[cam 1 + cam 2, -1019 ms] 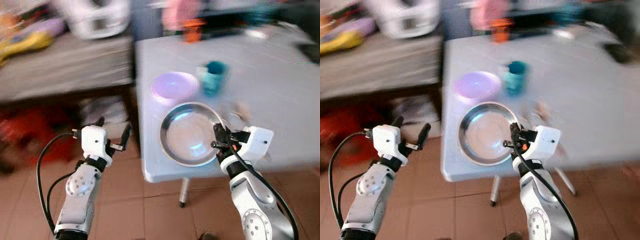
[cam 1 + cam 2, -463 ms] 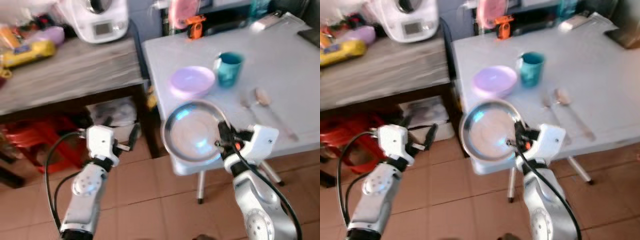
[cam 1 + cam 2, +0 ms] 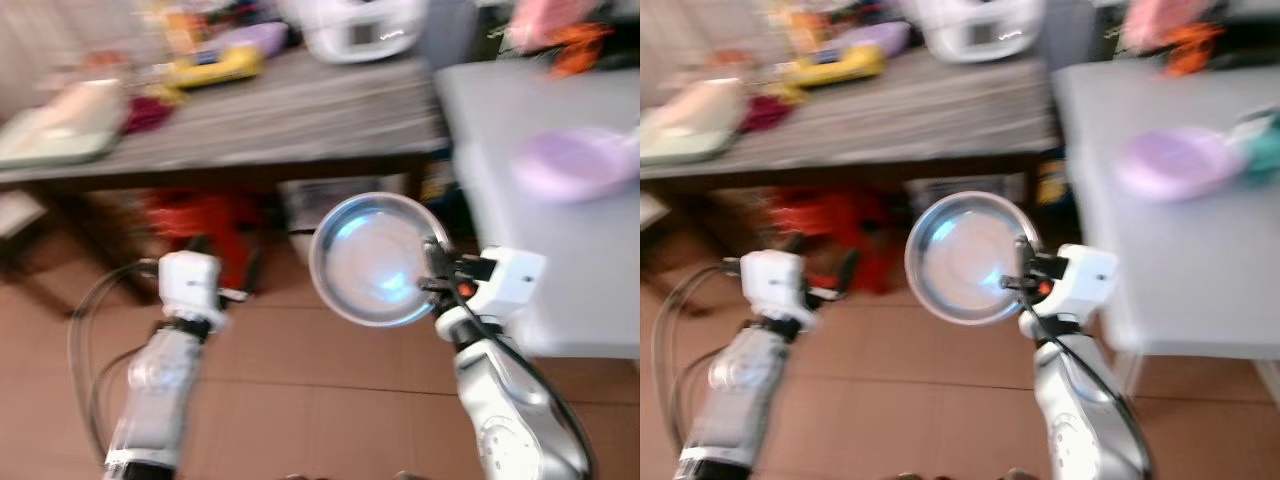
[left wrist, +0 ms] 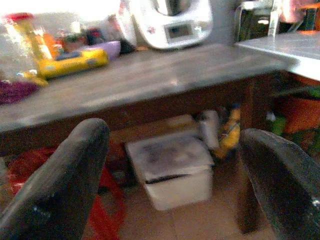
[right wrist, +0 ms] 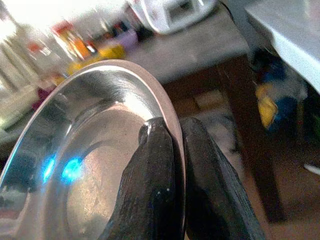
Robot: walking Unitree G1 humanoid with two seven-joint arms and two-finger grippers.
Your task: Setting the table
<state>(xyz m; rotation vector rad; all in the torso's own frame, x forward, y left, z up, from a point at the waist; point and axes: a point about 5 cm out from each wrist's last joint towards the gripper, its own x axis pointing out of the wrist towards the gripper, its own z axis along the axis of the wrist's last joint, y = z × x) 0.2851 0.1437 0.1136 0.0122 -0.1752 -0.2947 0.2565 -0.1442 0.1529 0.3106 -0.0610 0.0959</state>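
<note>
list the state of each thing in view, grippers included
steel plate: held by its rim, off the table, over the floor
right gripper: shut on the plate's rim
left gripper: open, holding nothing
purple bowl: upright on the white table
white appliance: standing on the wooden bench

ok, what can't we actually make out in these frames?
- Items at the far end of the grey wooden bench: motion blur in both eye views; just colour smears.
- Teal cup beside the lilac plastic bowl on the white table: cut by the right eye view's edge, blurred.
- Round steel plate, pinched at its rim by the right gripper: underside faces away.
- Left gripper: open, fingers out of focus.
</note>
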